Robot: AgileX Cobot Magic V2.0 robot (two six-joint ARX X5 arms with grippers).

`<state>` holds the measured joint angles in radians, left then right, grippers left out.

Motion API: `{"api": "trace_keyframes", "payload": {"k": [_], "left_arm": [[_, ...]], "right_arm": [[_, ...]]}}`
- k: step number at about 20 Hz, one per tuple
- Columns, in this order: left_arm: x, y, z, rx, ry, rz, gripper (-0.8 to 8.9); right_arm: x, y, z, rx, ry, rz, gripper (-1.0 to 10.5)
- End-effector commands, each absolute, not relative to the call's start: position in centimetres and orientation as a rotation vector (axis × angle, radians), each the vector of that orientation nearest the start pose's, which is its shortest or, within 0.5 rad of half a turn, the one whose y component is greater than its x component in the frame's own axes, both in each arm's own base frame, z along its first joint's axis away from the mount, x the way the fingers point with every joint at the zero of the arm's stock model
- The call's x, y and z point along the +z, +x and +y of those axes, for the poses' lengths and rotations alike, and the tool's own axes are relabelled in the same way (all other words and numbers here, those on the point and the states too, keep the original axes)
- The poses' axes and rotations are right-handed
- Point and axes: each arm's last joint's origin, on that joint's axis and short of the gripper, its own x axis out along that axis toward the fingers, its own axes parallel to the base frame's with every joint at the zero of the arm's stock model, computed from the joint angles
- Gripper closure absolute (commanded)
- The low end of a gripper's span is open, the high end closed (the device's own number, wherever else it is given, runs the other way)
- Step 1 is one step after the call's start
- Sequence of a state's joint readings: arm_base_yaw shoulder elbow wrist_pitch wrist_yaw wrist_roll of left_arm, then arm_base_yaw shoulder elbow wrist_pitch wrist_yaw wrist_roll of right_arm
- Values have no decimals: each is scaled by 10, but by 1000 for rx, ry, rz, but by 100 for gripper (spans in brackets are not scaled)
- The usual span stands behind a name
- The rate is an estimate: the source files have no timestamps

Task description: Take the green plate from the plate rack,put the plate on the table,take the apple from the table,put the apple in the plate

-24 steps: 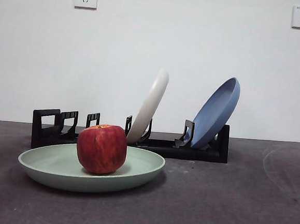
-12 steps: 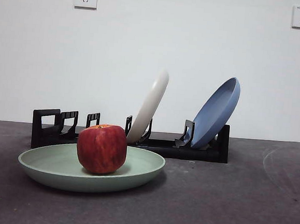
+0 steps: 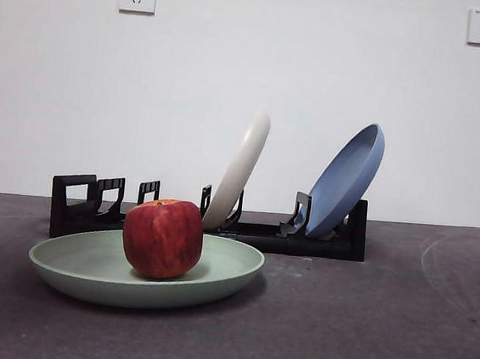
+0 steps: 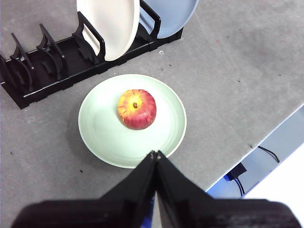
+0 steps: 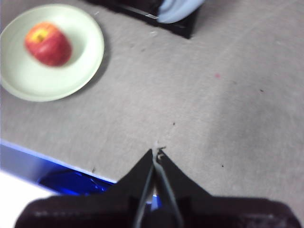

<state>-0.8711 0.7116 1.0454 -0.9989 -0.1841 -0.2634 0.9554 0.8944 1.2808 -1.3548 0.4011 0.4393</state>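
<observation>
We see a cream plate (image 3: 239, 169) and a blue plate (image 3: 345, 181) leaning in the plate rack (image 3: 302, 238) behind the green plate (image 3: 83, 271). The apple (image 3: 162, 237) sits in it on the worktop (image 3: 362, 322); our left gripper (image 4: 155, 154) and right gripper (image 5: 156, 153), both pressed together, hang well clear.

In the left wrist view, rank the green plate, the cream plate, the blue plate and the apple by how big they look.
1. green plate, flat and whole
2. cream plate, cut off by the frame
3. blue plate, mostly hidden and cropped, so true size unsure
4. apple
</observation>
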Motion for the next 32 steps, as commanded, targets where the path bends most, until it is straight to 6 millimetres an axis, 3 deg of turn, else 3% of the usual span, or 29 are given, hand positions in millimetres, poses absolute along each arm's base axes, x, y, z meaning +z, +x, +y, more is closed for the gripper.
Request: {"api": "trace_keyframes", "payload": {"k": [1,8,10,14,17,23,26,32], "left_arm": [[352,76,-82,-572,96,674,817],[349,83,-87,-547,107,703,817],[352,85,-75,-512,130,667,817],[351,82,-37,-346,-176,600,817],[323,82,-19,-211,-290,404,817],[232,80,-4,-158,-300,57,817],[199,86,-2,-137,-275,20,817],[165,95,-3,-138,-186,82,817]], "right_arm": [[378,76,88,300,-158,836,946],[377,77,89,299,-162,839,946],[377,77,89,299,-162,839,946],[377,77,89,299,-162,839,946],[377,77,89,299,-162,839,946],[377,77,89,299,-162,839,946],[377,77,89,299,-162,839,946],[377,77,89,299,-162,839,946]]}}
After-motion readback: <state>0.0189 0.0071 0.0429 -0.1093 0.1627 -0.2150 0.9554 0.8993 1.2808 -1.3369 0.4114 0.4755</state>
